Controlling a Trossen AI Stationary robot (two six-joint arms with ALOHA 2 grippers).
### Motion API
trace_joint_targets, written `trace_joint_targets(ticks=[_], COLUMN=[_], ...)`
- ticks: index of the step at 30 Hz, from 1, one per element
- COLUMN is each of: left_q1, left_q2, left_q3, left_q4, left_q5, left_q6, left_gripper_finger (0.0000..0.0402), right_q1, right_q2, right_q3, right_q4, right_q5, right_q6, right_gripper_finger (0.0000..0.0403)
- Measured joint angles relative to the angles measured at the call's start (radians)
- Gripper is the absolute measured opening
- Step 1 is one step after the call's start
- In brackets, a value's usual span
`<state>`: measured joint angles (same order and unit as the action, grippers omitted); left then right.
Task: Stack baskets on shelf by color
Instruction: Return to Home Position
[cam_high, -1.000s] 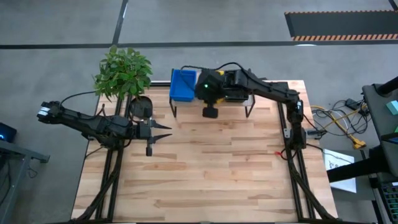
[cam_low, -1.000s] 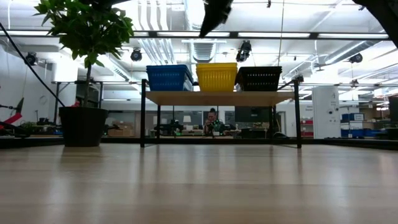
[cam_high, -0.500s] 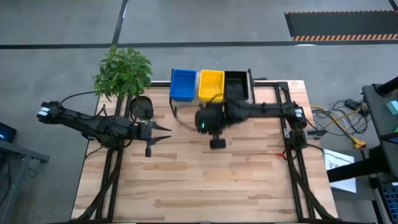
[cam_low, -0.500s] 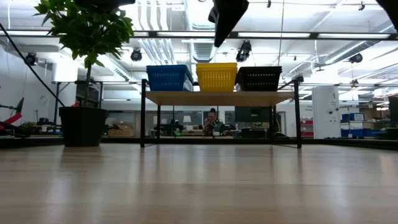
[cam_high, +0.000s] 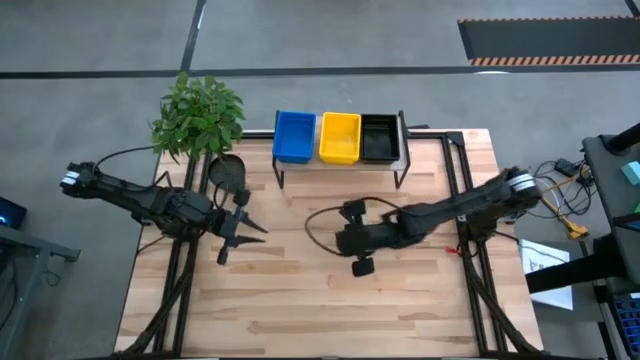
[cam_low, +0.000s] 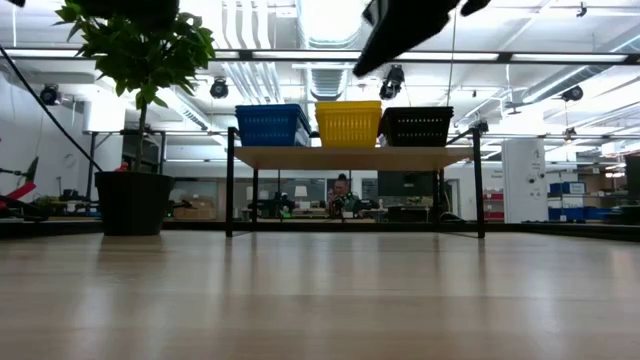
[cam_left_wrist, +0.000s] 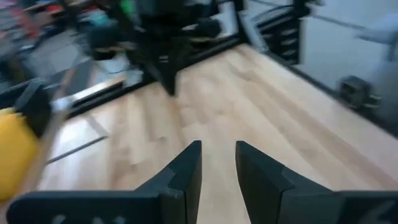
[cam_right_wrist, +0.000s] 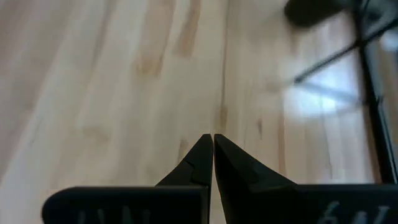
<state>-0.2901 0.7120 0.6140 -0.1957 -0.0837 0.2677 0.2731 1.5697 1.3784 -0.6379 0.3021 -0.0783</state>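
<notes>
A blue basket, a yellow basket (cam_high: 339, 137) and a black basket (cam_high: 379, 138) stand side by side on the shelf's light wood top (cam_low: 350, 157) at the table's far edge. In the low view they show as blue (cam_low: 272, 125), yellow (cam_low: 348, 123) and black (cam_low: 416, 126). My right gripper (cam_high: 340, 240) hangs shut over the middle of the table, slanting down, with nothing in it (cam_right_wrist: 212, 146). My left gripper (cam_high: 250, 222) hovers open over the table's left part and is empty (cam_left_wrist: 217, 165).
A potted plant (cam_high: 198, 112) in a dark round pot (cam_low: 133, 200) stands at the far left beside the shelf. Bare wood tabletop (cam_high: 300, 300) spreads over the near half. A person (cam_low: 340, 195) sits in the room behind the shelf.
My right gripper has swung away from above the baskets on the shelf, toward the table's near edge and down, to over the table's middle, staying shut. My left gripper has turned a little toward the near edge, still open. The baskets have not moved.
</notes>
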Motion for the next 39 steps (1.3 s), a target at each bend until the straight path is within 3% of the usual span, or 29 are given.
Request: trace_joint_targets(ticks=[3,7,16,23,39], left_q1=[0.0,0.0,0.001,0.002,0.003], left_q2=[-0.019,-0.065,-0.218,-0.296,-0.674], left_q3=[-0.035,-0.07,-0.138,-0.197,-0.417], left_q4=[0.012,0.012,0.041,0.057,0.044], left_q5=[0.079,0.092,0.085,0.078,0.016], left_q6=[0.028,0.056,0.108,0.132,0.036], left_gripper_finger=[0.0082,0.0082,0.0082,0.0082,0.0082], right_q1=[0.015,0.013,-0.056,-0.105,-0.153], right_q2=[-0.105,-0.243,-0.575,-0.8,-1.296], right_q3=[-0.175,-0.389,-0.739,-0.931,-1.242], right_q4=[0.246,0.488,0.722,0.757,0.818], right_q5=[0.012,0.014,0.015,0.014,0.015], right_q6=[-0.04,-0.129,-0.159,-0.156,-0.266], right_gripper_finger=[0.0008,0.0008,0.0008,0.0008,0.0008])
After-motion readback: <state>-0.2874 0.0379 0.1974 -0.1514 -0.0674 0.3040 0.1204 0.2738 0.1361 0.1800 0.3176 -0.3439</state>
